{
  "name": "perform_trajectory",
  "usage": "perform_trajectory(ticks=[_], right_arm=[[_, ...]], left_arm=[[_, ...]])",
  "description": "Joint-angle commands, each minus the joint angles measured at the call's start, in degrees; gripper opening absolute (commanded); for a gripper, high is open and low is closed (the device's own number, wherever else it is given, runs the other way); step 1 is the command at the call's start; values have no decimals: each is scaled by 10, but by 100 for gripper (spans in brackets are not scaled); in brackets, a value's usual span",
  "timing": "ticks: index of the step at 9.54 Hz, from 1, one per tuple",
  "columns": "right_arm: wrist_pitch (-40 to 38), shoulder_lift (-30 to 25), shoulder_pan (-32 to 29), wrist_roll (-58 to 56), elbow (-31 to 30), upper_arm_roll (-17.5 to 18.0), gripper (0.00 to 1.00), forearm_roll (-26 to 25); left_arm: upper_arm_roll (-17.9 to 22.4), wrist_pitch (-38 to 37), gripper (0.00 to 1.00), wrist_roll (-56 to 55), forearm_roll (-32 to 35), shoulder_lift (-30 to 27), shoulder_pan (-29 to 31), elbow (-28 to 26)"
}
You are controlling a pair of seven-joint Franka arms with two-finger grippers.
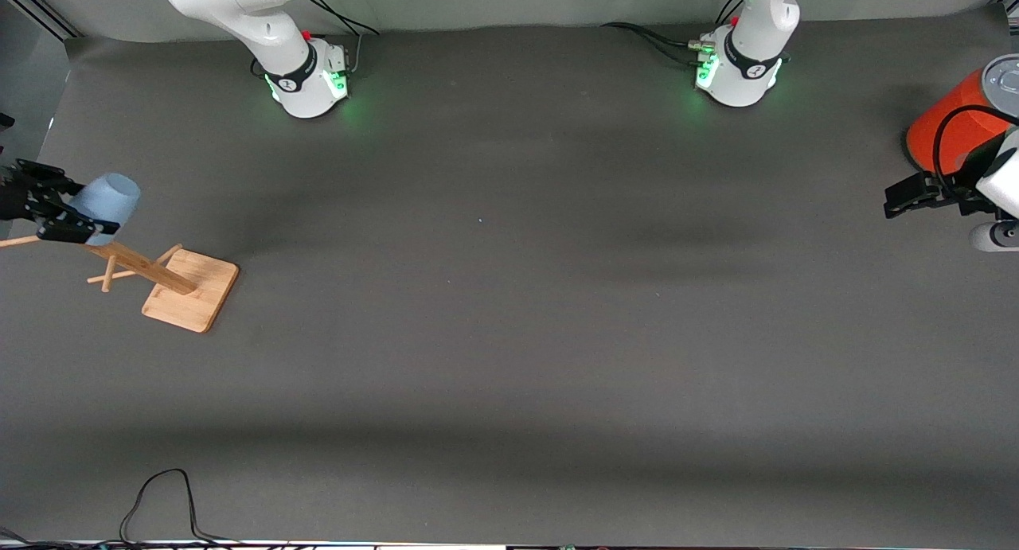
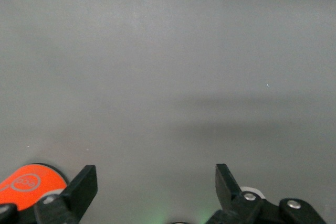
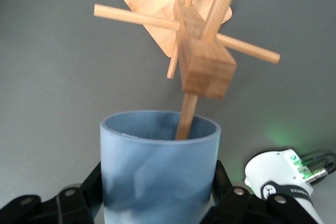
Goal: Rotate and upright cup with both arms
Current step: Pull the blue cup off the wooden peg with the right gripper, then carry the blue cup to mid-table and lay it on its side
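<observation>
The right gripper [image 1: 60, 216] clamps the cup [image 1: 107, 200] over a peg of the wooden rack [image 1: 171, 283], apparently still threaded. The left gripper [image 1: 915, 196] waits open beside the orange cylinder [image 1: 951, 124], over the grey table [image 1: 509, 335].

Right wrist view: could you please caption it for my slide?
Right tool grips the blue cup, a peg of the wooden rack still inside its mouth.

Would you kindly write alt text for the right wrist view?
The right end effector grips a pale blue cup hung mouth-first over a peg of a wooden rack. Below lies grey table, with a white arm base nearby.
</observation>
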Motion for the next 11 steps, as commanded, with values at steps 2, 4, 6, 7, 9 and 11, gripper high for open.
perform_trajectory(ticks=[2, 4, 6, 7, 9, 11], right_arm=[[-20, -48, 3, 118, 0, 73, 47, 18], [11, -66, 3, 275, 2, 193, 47, 19], [84, -61, 4, 416, -9, 300, 47, 30], [143, -44, 4, 509, -13, 376, 47, 32], [268, 20, 6, 666, -13, 501, 47, 20], [347, 95, 11, 777, -11, 578, 47, -59]], left_arm=[[1, -7, 100, 7, 3, -4, -2, 0], [1, -7, 100, 7, 2, -4, -2, 0], [1, -7, 100, 7, 2, -3, -2, 0], [1, -7, 100, 7, 2, -3, -2, 1], [1, -7, 100, 7, 2, -3, -2, 1], [1, -7, 100, 7, 2, -3, -2, 2]])
